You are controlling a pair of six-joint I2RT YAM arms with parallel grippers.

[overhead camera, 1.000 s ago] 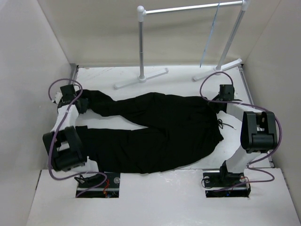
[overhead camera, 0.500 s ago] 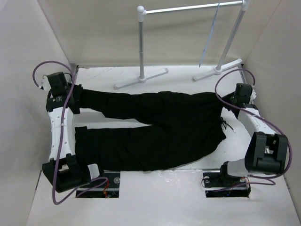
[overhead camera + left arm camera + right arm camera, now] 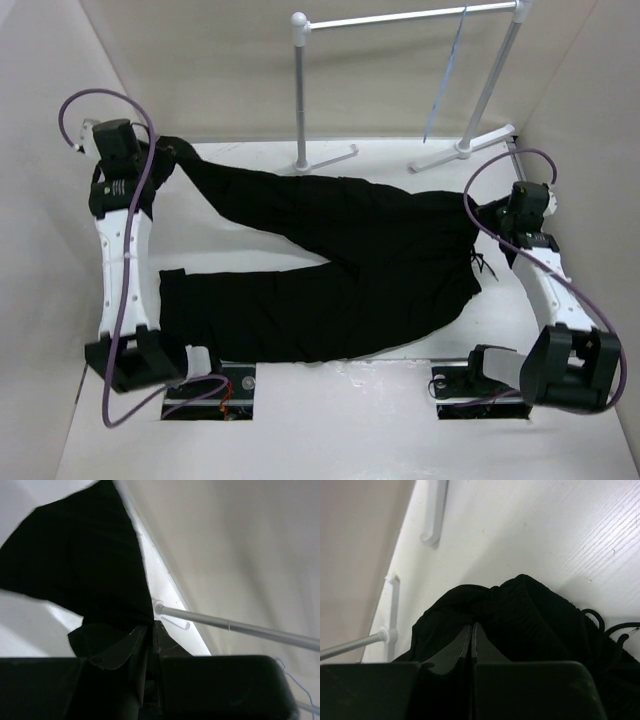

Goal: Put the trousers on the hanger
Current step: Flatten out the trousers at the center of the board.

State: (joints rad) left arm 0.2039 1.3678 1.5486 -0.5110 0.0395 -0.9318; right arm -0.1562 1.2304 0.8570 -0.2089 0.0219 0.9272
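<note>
Top external view: trousers (image 3: pixel 340 260) spread across worktop (image 3: pixel 205 240), left fingers (image 3: pixel 125 647) clamped on one leg cuff, right fingers (image 3: pixel 451 649) on the waistband, hanger (image 3: pixel 445 75) well apart on the rack (image 3: pixel 300 90); risk: shallow pinches could slip under cloth weight, loose leg could snag rack foot.

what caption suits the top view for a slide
Left gripper and right gripper hold the trousers by cuff and waist; hanger hangs on rack

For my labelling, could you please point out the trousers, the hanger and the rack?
trousers (image 3: pixel 380 260), top view, on the seat.
hanger (image 3: pixel 447 72), top view, on its wire side.
rack (image 3: pixel 400 16), top view, on the top bar.
</note>
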